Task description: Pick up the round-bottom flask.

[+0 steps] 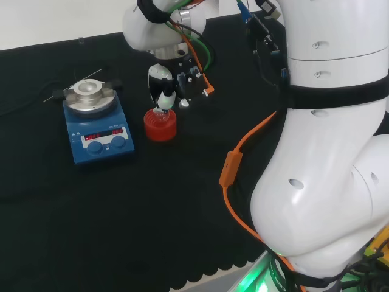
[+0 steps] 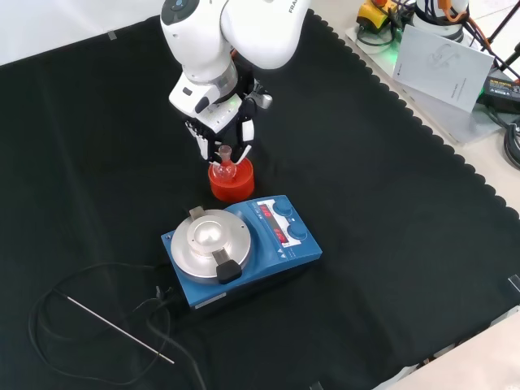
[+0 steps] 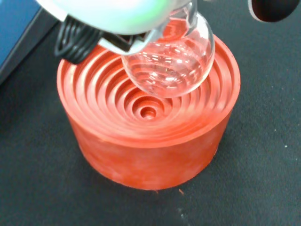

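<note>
The fingers (image 2: 241, 134) curl round the neck of the small clear glass round-bottom flask (image 3: 170, 63), its bulb seemingly just above the red ribbed ring stand (image 3: 149, 136), beside the blue hotplate stirrer (image 2: 244, 248). Light, slick, fragile glass; the neck looks the safest hold.

My arm (image 2: 236, 32) reaches down from the top centre of the front view. My hand (image 2: 221, 122) hangs below the wrist, pointing downward, fingers (image 1: 165, 100) curled inward and pinching near their tips.
</note>
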Tool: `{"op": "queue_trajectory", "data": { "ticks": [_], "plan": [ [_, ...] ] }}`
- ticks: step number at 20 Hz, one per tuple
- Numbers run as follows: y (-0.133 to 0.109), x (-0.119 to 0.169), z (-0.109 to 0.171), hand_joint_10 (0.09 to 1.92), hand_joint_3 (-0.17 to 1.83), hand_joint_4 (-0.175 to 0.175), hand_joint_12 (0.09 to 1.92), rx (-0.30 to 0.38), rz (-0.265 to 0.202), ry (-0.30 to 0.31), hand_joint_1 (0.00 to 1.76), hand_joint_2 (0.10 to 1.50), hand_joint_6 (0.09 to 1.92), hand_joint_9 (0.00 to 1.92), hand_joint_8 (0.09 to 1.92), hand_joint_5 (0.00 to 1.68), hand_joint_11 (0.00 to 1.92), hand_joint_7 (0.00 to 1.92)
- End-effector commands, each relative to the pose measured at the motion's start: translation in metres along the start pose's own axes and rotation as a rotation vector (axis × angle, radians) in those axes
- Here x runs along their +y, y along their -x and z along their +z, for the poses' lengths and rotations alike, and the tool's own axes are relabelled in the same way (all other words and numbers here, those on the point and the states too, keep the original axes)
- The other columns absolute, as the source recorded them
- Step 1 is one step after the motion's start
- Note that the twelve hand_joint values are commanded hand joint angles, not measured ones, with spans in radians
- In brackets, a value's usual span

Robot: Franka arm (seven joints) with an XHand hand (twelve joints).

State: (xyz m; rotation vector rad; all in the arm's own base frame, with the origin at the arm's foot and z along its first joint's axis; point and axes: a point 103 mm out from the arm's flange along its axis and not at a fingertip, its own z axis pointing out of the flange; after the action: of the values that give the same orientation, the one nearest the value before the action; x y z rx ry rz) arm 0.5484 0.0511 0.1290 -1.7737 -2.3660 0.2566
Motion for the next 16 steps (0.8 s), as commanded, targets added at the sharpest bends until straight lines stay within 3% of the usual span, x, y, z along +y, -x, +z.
{"op": "queue_trajectory", "data": {
  "ticks": [1,13,16],
  "plan": [
    [-0.004,-0.002,-0.003,0.38,0.80,-0.175,0.89,0.005,-0.004,-0.001,1.32,0.58,0.70,1.66,0.65,1.18,1.57,1.42],
    [-0.013,-0.013,-0.022,0.37,0.84,-0.175,0.88,0.005,-0.015,0.025,1.32,0.55,0.71,1.68,0.67,1.19,1.61,1.42],
    [-0.021,-0.029,-0.043,0.37,0.86,-0.175,0.88,-0.008,-0.014,0.040,1.32,0.54,0.71,1.69,0.67,1.19,1.62,1.43]
  ]
}}
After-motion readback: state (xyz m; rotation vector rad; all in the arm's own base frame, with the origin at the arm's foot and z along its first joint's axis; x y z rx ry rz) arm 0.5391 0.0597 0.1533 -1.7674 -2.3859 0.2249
